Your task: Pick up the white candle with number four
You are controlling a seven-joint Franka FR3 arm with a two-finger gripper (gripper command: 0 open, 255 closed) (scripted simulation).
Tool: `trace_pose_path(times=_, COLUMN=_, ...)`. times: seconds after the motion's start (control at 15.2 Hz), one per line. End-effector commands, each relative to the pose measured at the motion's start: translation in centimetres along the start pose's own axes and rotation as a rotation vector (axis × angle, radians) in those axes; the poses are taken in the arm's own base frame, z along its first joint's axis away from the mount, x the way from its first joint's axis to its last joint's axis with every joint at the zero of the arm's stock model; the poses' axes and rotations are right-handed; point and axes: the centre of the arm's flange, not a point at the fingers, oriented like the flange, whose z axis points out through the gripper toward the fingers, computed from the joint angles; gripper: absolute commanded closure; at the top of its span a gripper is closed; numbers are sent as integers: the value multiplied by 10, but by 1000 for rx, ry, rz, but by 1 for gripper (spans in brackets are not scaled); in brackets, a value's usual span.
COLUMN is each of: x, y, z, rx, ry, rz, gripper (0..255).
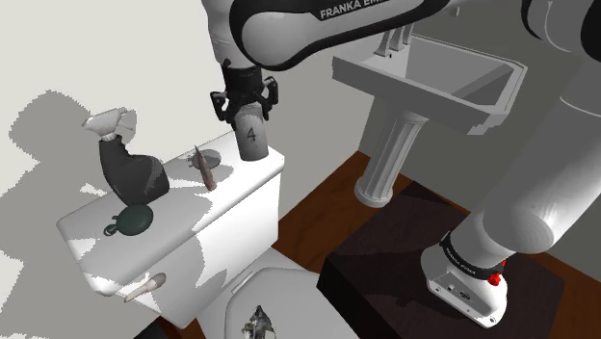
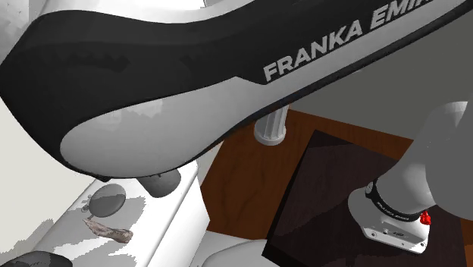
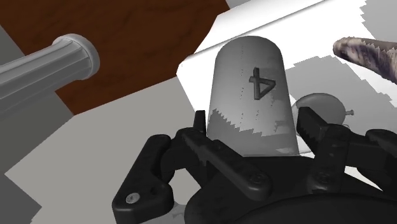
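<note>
- The white arm (image 1: pixel 318 29) reaches from the stand (image 1: pixel 453 289) across to the toilet tank (image 1: pixel 193 207) and hangs over the end of the tank that lies toward the shoulder view's right.
- The pedestal sink (image 1: pixel 438 72) stands well apart, beyond that end of the tank and clear of the work.
- The candle (image 1: pixel 252 142), pale grey with a dark 4 on its side, stands upright at that same end of the tank lid, near the corner. Its long axis runs straight up into the hand.
- The gripper (image 1: pixel 248 114) sits directly above the candle, pointing down along that axis. In the wrist view its fingers (image 3: pixel 201 124) lie against opposite sides of the candle's upper part, set narrow and clasping it.
- A small brown pointed thing (image 1: pixel 205 166) lies on the lid near the candle, toward the shoulder view's left, not touching it.
- Judgement: since candle and gripper share one vertical line, the coming move is a straight lift. The base appears to be at or barely off the lid, so the pick-up looks begun rather than finished.
</note>
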Motion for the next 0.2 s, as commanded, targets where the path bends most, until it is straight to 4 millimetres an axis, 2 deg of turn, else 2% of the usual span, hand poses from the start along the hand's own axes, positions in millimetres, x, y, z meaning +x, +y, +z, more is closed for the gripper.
trace_pose_path(times=0.0, x=3, y=1, z=-10, rx=0, ry=0, rz=0, gripper=255)
trace_pose_path(times=0.13, x=3, y=1, z=-11, rx=0, ry=0, rz=0, gripper=255)
